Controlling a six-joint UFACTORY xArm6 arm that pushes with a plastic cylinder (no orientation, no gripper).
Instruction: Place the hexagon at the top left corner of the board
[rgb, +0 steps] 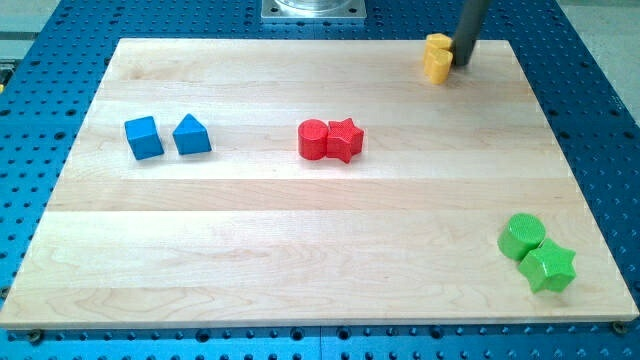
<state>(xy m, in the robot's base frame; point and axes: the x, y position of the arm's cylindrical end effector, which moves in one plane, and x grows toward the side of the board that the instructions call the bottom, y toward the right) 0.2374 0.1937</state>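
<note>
My arm had no fingers, so nothing was open or held; it ended only in the dark rod. My tip (462, 62) stood near the view's top right corner of the counter (300, 230), touching the right side of the yellow block (437, 58). The upper rod was cut off by the frame edge. I could not tell if this yellow block was the hexagon; its shape was partly hidden. Well apart were the blue cube (143, 137) just beside the blue triangle (191, 135), the red cylinder (314, 139) touching the red star (345, 139), and the green cylinder (522, 235) touching the green star (548, 267).
</note>
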